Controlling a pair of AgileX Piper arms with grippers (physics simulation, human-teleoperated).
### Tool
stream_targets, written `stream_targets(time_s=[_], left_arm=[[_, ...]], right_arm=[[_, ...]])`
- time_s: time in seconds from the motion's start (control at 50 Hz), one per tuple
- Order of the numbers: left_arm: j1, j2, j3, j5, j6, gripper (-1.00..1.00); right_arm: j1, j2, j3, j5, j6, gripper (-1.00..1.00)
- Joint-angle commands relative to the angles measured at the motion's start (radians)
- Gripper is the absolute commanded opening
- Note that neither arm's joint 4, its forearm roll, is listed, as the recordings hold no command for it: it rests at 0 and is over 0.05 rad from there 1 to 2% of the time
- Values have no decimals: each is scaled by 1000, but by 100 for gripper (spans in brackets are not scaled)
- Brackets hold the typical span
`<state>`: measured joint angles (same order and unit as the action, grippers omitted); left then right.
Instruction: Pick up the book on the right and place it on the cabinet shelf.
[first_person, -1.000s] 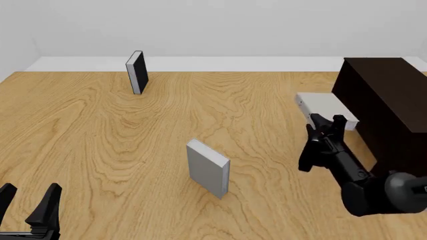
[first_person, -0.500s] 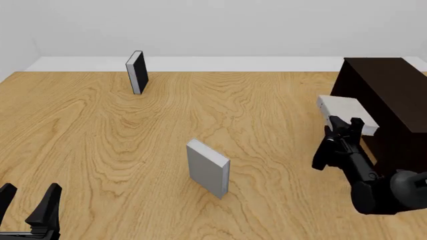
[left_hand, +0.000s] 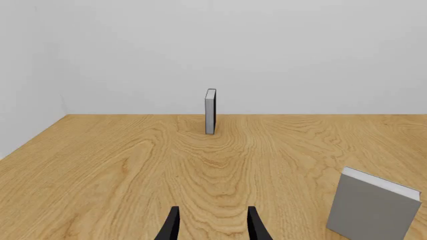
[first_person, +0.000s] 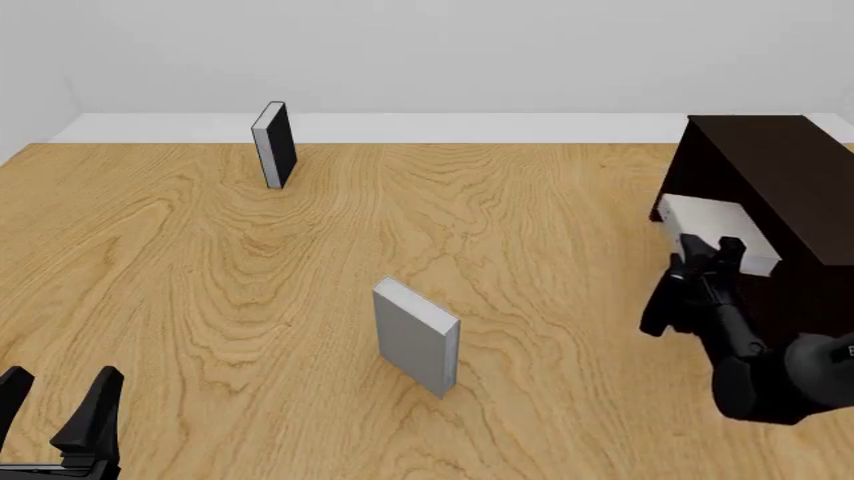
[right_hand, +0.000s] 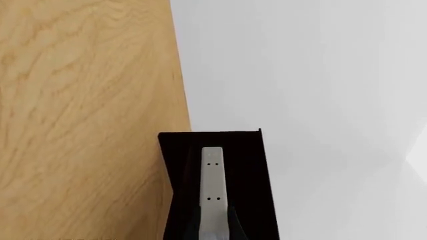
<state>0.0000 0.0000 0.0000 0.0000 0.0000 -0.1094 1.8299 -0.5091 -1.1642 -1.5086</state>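
The book (first_person: 714, 227) is up off the bench (first_person: 200, 300) and lying flat, pinched at its near end by the right claw (first_person: 709, 252), its far end just entering the dark recess of the cabinet (first_person: 774, 190). From the right wrist view the pale spine (right_hand: 212, 190) lines up roughly with the middle of the opening, clamped between the two fingers. Where this could go sour, in my judgement: whether the book is level with the cabinet shelf cannot be told from here, so it could catch the shelf's edge or the cabinet's front, and with a grip only on one end it might pivot or slip; a release too soon could drop it to the bench. Compared with a second ago, the book has travelled rightward and now overlaps the cabinet front more than it did. The left claw (first_person: 54, 410) sits spread and empty at the near-left corner, unchanged, as are the darker grey book (first_person: 416, 338) and the black-covered book (first_person: 274, 145).
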Motion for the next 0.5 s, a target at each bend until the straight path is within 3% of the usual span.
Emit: stream_targets(time_s=[0.02, 0.5], left_arm=[[0, 0, 0, 0, 0, 100], [0, 0, 0, 0, 0, 100]], right_arm=[[-20, 7, -38, 2, 19, -100], [-88, 82, -137, 52, 31, -100]])
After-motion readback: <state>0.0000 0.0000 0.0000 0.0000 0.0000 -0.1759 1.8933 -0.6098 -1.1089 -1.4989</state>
